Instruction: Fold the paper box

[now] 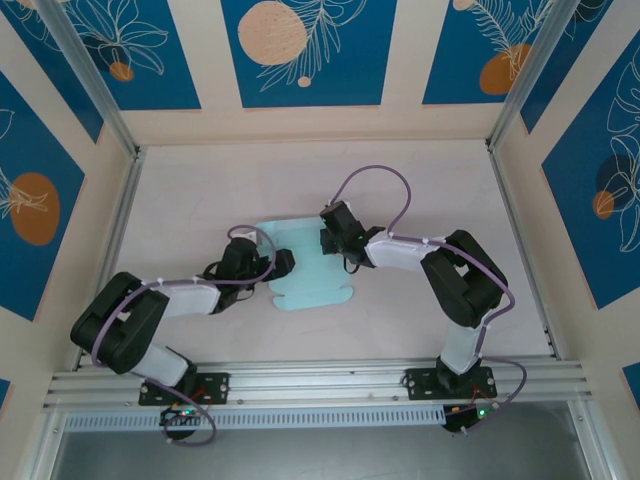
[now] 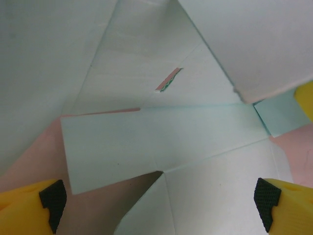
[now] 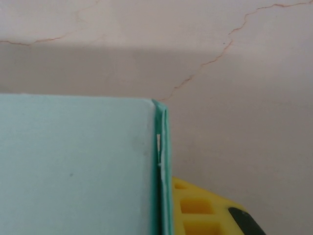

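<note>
The paper box [image 1: 300, 285] lies mid-counter [image 1: 430, 190], between the two arms. The left end effector [image 1: 284, 263] sits at its left edge, the right end effector [image 1: 328, 240] at its far right corner.

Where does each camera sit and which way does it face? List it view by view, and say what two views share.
Top: above and behind the arms, facing down at the table; both arms show, left pincer and right pincer at the paper box.
Left wrist: on that wrist, facing down at flaps; its open yellow fingers show.
Right wrist: facing along a folded edge; one yellow finger shows.
Shared: all show the paper box.
</note>
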